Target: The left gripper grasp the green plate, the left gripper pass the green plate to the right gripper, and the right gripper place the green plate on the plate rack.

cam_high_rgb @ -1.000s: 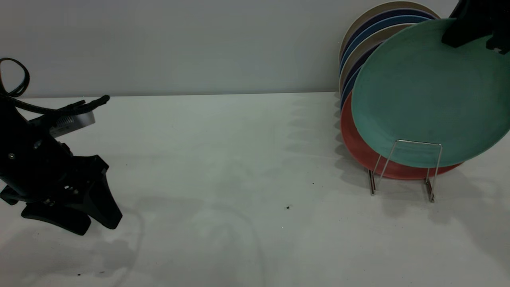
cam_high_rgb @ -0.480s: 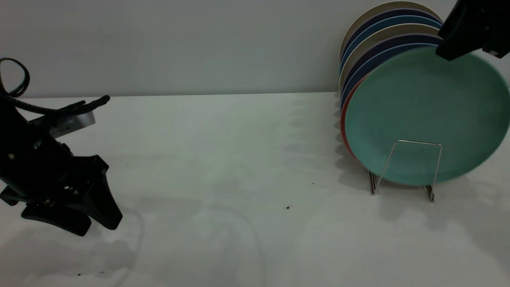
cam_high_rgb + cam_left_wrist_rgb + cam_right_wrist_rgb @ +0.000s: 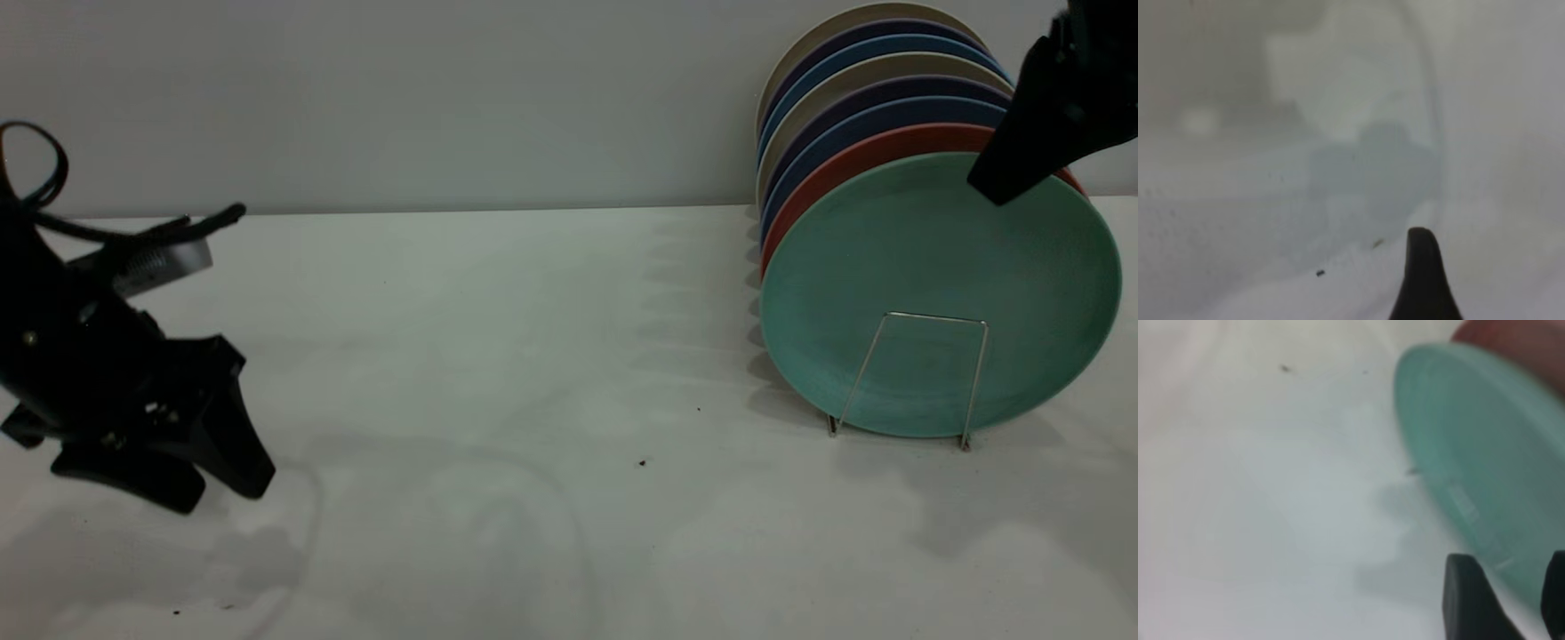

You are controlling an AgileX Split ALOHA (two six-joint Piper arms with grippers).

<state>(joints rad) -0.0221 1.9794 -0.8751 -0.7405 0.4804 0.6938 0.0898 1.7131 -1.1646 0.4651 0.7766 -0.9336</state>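
The green plate [image 3: 925, 267] stands upright in the front slot of the plate rack [image 3: 933, 317], leaning back against a salmon-pink plate [image 3: 880, 147], with its lower edge down at the table. My right gripper [image 3: 991, 185] reaches in from the upper right and is open at the plate's upper rim. In the right wrist view its gripper [image 3: 1525, 607] has the green plate's [image 3: 1471, 447] edge between the two fingers. My left gripper [image 3: 222, 493] is open and empty, low over the table at the far left. The left wrist view shows only one of its fingers [image 3: 1423, 280] above bare table.
Behind the green plate the rack holds the salmon plate and several blue, dark purple and beige plates [image 3: 853, 62]. A grey wall runs behind the white table [image 3: 498, 356]. A small dark speck [image 3: 642, 462] lies on the table.
The right gripper has lowered the green plate from above the rack down into the front slot, now covering most of the salmon plate. The left gripper has shifted slightly.
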